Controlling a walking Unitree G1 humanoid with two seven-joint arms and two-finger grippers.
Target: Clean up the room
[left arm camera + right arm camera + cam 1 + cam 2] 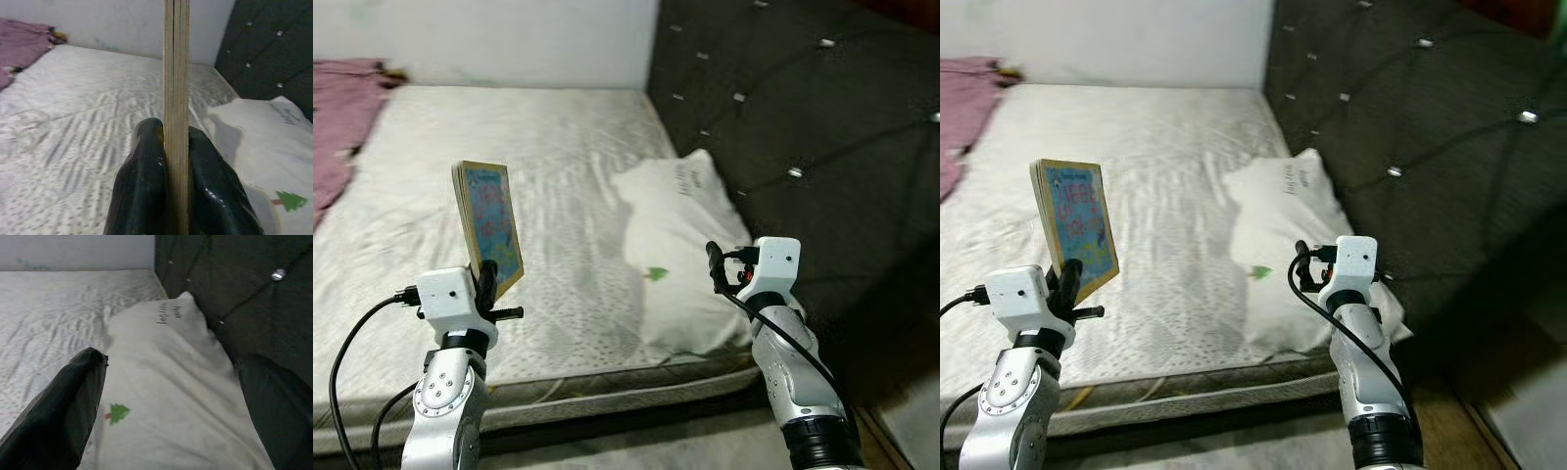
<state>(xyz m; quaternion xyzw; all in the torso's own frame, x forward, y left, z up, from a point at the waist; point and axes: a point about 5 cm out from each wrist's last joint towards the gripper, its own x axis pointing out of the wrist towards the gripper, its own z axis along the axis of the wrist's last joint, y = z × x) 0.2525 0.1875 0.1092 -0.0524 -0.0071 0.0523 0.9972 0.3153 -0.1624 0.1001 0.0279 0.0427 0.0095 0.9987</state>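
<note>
Currently left gripper fingers clamped on upright colourful thick cardboard book, lower left; right gripper fingers: open, empty, beside white pillow.

book cut off at 12 and 6 o'clock | pillow print too small to be read | pink cloth cropped at 9 o'clock

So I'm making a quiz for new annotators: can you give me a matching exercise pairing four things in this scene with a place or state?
1. book
2. pillow
3. purple blanket
4. right end effector

A. far left of the mattress
B. clamped upright in the left end effector
C. beside the dark headboard
D. raised over the pillow, holding nothing

Pairs: 1-B, 2-C, 3-A, 4-D
</note>
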